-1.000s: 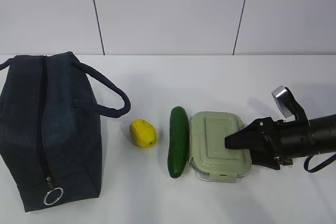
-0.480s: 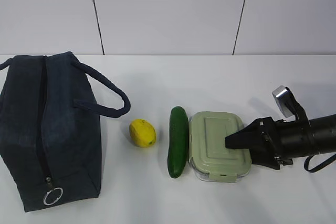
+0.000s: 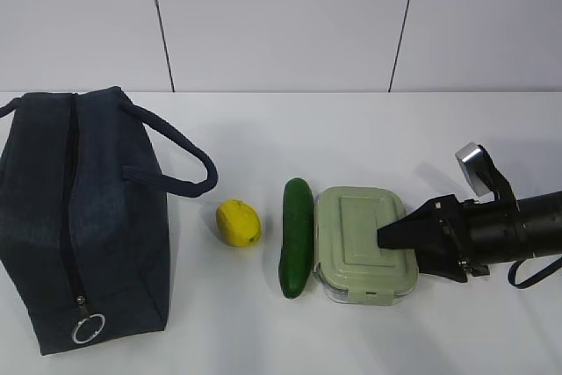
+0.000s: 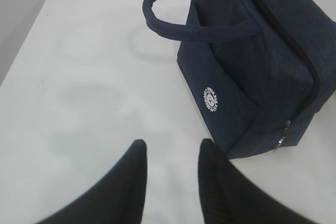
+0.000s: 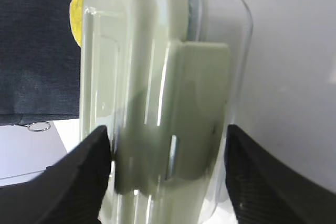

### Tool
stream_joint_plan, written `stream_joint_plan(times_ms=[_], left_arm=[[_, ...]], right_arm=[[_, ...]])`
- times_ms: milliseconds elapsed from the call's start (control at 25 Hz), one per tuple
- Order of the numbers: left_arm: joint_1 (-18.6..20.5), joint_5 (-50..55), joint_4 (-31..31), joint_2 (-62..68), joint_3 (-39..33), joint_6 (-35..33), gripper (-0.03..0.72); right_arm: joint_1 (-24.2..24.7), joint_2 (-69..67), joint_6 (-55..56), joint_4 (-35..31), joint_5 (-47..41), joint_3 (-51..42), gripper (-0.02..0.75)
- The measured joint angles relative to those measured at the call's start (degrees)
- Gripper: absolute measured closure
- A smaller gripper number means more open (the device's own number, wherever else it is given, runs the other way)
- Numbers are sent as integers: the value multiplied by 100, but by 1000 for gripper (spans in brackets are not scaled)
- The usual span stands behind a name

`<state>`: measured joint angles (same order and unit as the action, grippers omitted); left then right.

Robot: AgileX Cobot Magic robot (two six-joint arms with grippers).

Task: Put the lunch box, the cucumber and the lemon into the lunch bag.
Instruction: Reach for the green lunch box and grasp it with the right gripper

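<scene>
Starting with the biggest thing: puts the bag [image 3: 79, 217] at the table's [image 3: 351, 129] left end, dark navy, boxy, top zip shut along its length, one handle [image 3: 180, 160] looping out to the right. Shows a small round white logo [image 4: 211, 99] on its side in the left wrist view. Places the left gripper [image 4: 170, 171] near that bag, above bare tabletop, black fingers [image 4: 131, 182] partly spread with a clear gap between them. Grips nothing, touches nothing.

Next, the box [image 3: 360, 243]: rests flat on the table right of centre, clear walls, pale sage-green clip-on lid with a raised panel. Meets the right gripper [image 3: 382, 237] at its right end, reaching in from the right edge. Seen from the right wrist, sets one ribbed finger [image 5: 84, 171] on each side of the box [image 5: 147, 77], spread wide, both closing in on its sides but not yet pinching it while it sits on the table.

Then the cucumber [image 3: 297, 236]: lies lengthwise along the box's left side, dark green, smooth, slightly curved, right up against it or just beside; cannot tell which.

Then the lemon [image 3: 239, 222]: sits between cucumber and bag, apart from both, bright yellow, oval.

Last, the silver ring pull [image 3: 89, 328]: hangs at the bag's near lower end.
</scene>
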<state>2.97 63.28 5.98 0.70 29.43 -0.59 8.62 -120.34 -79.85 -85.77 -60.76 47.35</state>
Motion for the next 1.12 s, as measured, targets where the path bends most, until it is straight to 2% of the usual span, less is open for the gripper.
stream_joint_plan(times_ms=[360, 560, 1120], left_arm=[[0, 0, 0, 0, 0, 0, 449], [0, 0, 0, 0, 0, 0, 449], [0, 0, 0, 0, 0, 0, 449]], right_arm=[[0, 0, 0, 0, -13, 0, 258], [0, 0, 0, 0, -46, 0, 309], [0, 0, -123, 0, -109, 0, 331]])
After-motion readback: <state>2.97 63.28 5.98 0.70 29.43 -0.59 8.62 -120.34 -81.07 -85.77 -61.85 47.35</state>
